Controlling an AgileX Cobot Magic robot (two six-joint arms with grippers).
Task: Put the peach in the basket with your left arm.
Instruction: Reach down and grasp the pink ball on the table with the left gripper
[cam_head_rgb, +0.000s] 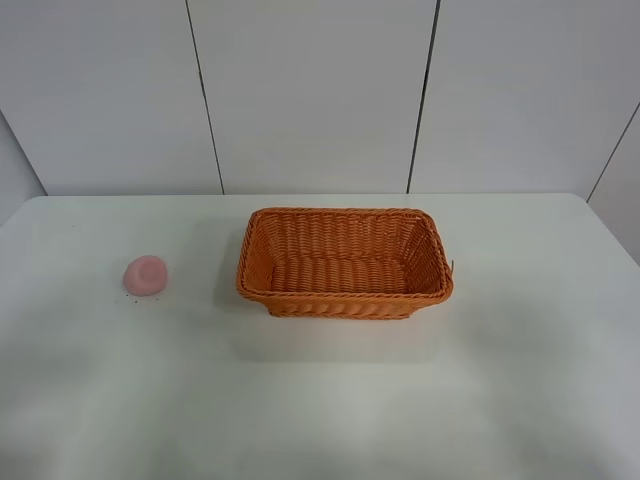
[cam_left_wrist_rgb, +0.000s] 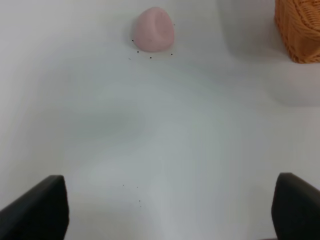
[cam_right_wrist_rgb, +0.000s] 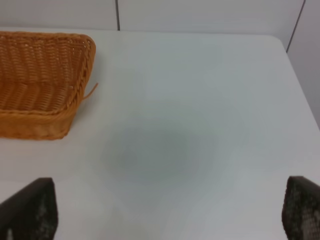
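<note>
Peach lying well ahead of left pincer (jaws spread wide, empty), basket apart.

The peach is seen resting on the white table, with a shallow dent visible on it and a few dark specks scattered just beside it. A corner of the basket is shown, apart from the peach. The end effector is held with its two dark fingertips spread wide, well short of the peach
</note>
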